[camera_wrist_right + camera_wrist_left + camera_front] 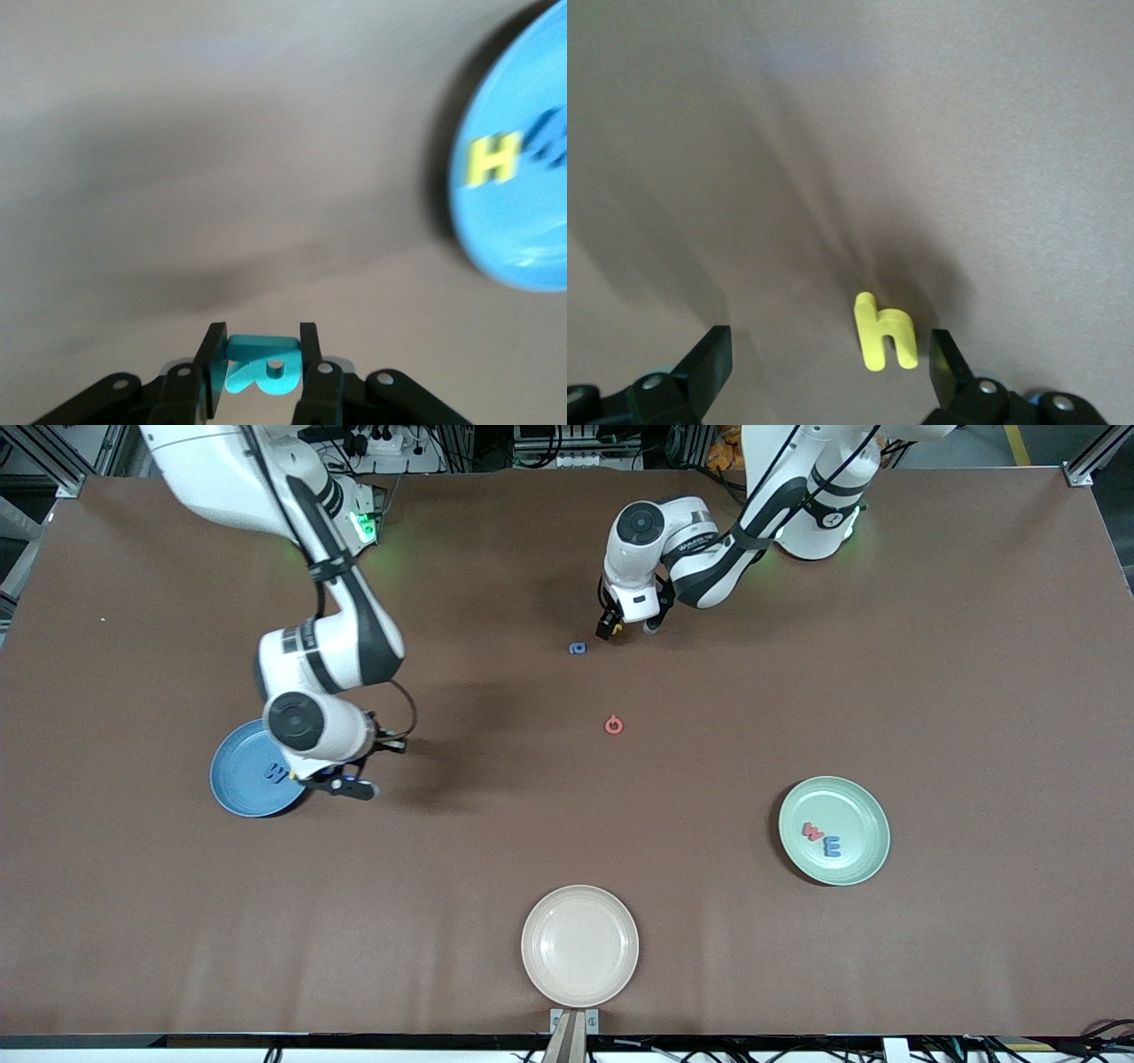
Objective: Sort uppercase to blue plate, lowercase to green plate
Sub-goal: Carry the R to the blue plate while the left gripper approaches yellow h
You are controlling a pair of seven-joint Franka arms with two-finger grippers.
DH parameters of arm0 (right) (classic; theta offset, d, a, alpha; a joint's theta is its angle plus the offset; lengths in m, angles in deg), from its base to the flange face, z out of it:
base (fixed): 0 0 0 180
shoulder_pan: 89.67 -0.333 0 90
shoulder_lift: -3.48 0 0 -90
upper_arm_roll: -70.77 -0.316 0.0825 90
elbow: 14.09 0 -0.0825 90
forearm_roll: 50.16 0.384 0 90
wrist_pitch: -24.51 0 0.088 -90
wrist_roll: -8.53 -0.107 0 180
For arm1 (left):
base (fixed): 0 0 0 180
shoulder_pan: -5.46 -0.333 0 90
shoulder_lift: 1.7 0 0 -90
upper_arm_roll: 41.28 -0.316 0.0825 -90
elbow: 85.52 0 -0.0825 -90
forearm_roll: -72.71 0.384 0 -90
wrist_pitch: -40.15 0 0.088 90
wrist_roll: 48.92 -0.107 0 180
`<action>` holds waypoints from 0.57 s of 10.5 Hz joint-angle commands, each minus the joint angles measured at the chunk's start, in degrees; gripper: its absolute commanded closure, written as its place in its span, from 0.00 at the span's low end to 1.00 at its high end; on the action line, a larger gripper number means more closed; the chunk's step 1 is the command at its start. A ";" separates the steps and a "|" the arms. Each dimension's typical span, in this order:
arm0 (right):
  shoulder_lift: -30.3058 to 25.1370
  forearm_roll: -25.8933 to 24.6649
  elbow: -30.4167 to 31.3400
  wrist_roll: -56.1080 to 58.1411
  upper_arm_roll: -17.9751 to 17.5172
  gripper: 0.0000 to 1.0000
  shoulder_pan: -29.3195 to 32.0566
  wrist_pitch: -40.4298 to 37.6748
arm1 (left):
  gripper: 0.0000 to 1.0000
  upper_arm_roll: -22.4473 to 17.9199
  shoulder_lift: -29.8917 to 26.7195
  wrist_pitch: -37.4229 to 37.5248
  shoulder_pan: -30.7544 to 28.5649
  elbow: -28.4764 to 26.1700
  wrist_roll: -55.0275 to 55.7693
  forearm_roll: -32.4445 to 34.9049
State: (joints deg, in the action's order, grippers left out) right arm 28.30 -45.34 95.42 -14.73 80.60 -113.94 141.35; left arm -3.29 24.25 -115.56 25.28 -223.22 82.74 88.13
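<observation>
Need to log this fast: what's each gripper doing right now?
Left gripper: open over the yellow h.
Right gripper: shut on the teal R, beside the blue plate.

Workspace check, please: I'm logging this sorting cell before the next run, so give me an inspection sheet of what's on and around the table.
Surface: brown table, flat.
Job's things: blue plate holds a dark blue W and a yellow H; green plate holds a red letter and a blue letter. Loose on the table: blue a, red ring-shaped letter, yellow h-shaped letter.
Clutter: empty cream plate.
Grippers: left gripper open, low around the yellow letter; right gripper shut on teal R, beside the blue plate.
Cables: cables by the arm bases.
Surroundings: metal frame posts at the corners.
</observation>
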 commanded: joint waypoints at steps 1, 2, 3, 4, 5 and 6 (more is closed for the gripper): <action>-0.91 -3.13 0.79 7.77 -0.07 0.90 5.44 -2.83 | 0.04 -0.98 0.95 -0.38 0.65 1.65 0.79 -0.30; -1.35 -4.63 0.70 12.75 0.02 0.90 8.60 -3.46 | 0.11 -0.99 1.30 -0.38 0.66 1.65 0.79 -0.21; -1.44 -4.90 0.62 17.59 0.11 0.90 11.50 -3.64 | 0.15 -0.99 1.56 -0.38 0.66 1.65 0.79 -0.21; -1.44 -6.65 0.62 21.98 1.07 0.90 14.84 -3.81 | 0.15 -1.07 2.00 -0.47 0.66 1.65 0.79 -0.21; -0.92 -7.36 -0.34 23.77 1.16 0.90 17.05 -3.73 | 0.18 -1.07 2.00 -0.47 0.66 1.65 0.79 -0.12; 0.04 -7.37 -1.83 23.96 1.16 0.90 18.29 -3.73 | 0.27 -0.99 2.00 -0.47 0.66 1.91 0.79 -0.12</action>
State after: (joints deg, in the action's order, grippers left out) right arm 28.20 -51.43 95.13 8.02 82.41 -97.52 138.40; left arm -3.97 25.36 -115.59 25.28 -221.88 82.74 88.13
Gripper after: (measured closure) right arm 0.630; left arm 0.176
